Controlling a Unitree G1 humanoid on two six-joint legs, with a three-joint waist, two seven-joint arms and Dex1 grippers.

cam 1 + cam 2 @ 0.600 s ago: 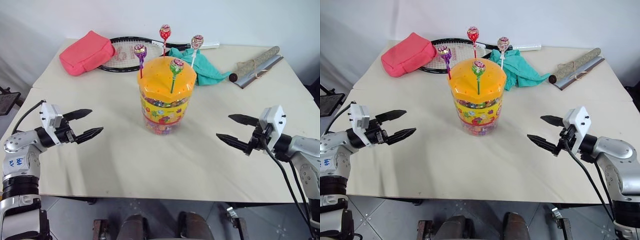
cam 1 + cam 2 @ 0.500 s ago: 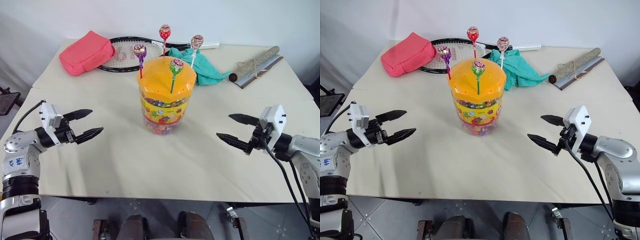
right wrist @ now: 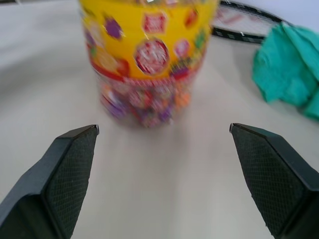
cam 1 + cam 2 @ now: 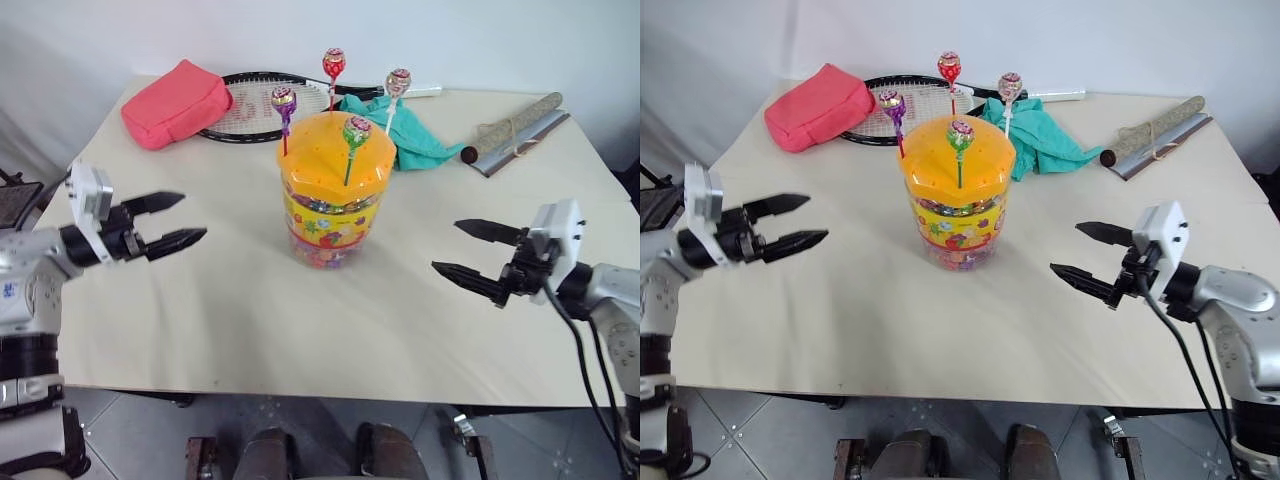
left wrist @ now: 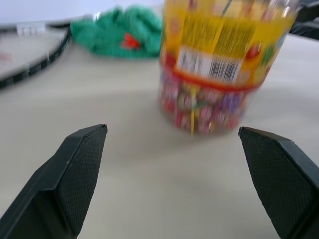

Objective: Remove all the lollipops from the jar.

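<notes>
We see the jar (image 4: 335, 195) with its four lollipops (image 4: 354, 134) standing on the worktop (image 4: 250, 320) between our left claw (image 4: 178, 220) and right claw (image 4: 472, 252), both spread wide, empty, well apart from it.

- A staged test room or lab, not a home: a plain beige worktop (image 4: 250, 330) against a bare white wall (image 4: 450, 40).
- Unrelated props lie along the far edge: tennis racket (image 4: 250, 105), pink pouch (image 4: 175, 103), green cloth (image 4: 415, 140), rolled mat (image 4: 510, 125).
- Grey tiled floor (image 4: 140, 440) underneath.

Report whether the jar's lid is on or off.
On. The orange lid caps the upright jar, with four lollipops standing in its holes.
</notes>
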